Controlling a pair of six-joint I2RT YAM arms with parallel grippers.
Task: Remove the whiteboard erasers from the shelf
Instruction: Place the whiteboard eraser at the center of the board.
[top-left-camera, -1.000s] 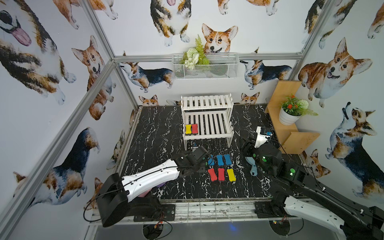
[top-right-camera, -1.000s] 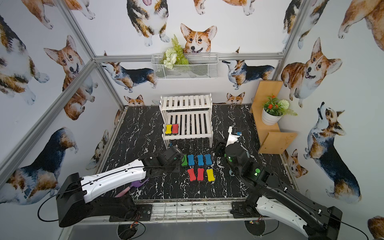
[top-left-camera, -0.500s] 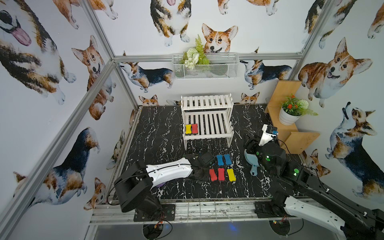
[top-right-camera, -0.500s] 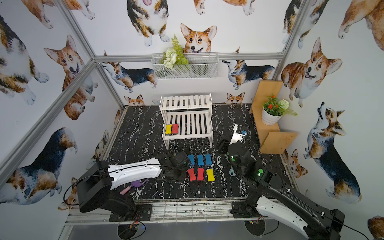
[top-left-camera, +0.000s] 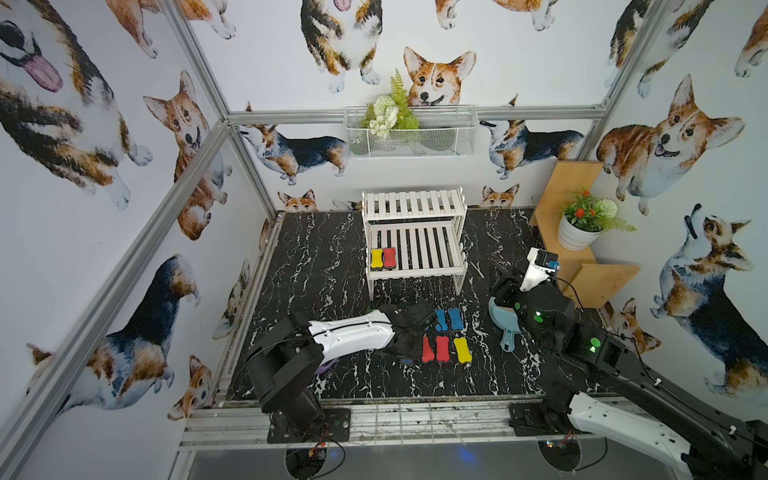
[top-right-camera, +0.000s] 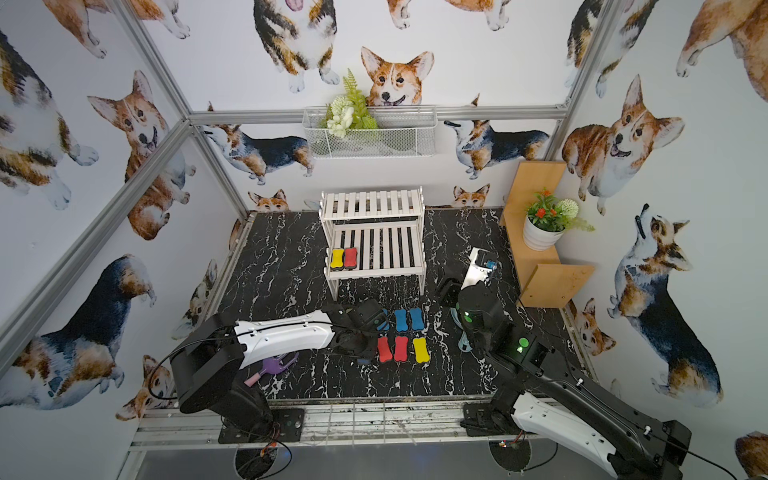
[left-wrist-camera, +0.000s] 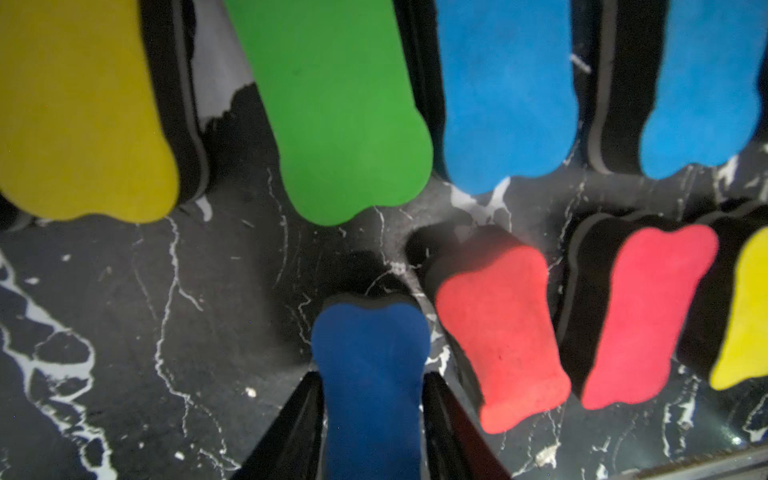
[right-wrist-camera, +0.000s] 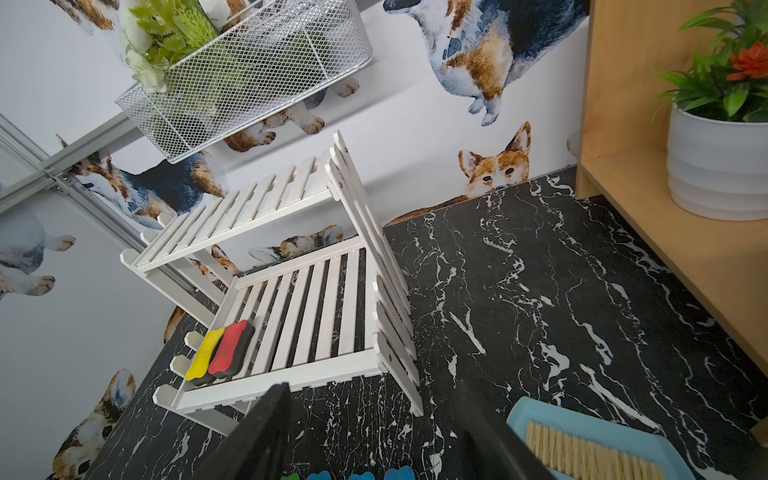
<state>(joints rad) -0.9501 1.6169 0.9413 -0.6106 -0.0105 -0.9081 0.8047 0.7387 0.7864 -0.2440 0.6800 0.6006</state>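
Left wrist view: the left gripper (left-wrist-camera: 372, 382) flanks a dark blue eraser (left-wrist-camera: 370, 336) on the table (left-wrist-camera: 124, 332); clamped or freed, I cannot tell. A crooked lift could drag it into the red neighbour (left-wrist-camera: 503, 332) at its 3 o'clock. The right gripper (right-wrist-camera: 374, 436) gapes empty. Two erasers (top-left-camera: 388, 257) remain at the shelf's (top-left-camera: 415, 272) 8 o'clock corner.

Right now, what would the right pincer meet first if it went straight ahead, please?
Probably the white slatted shelf, at its lower front rail; the right pincer aims there, but depth is unclear.
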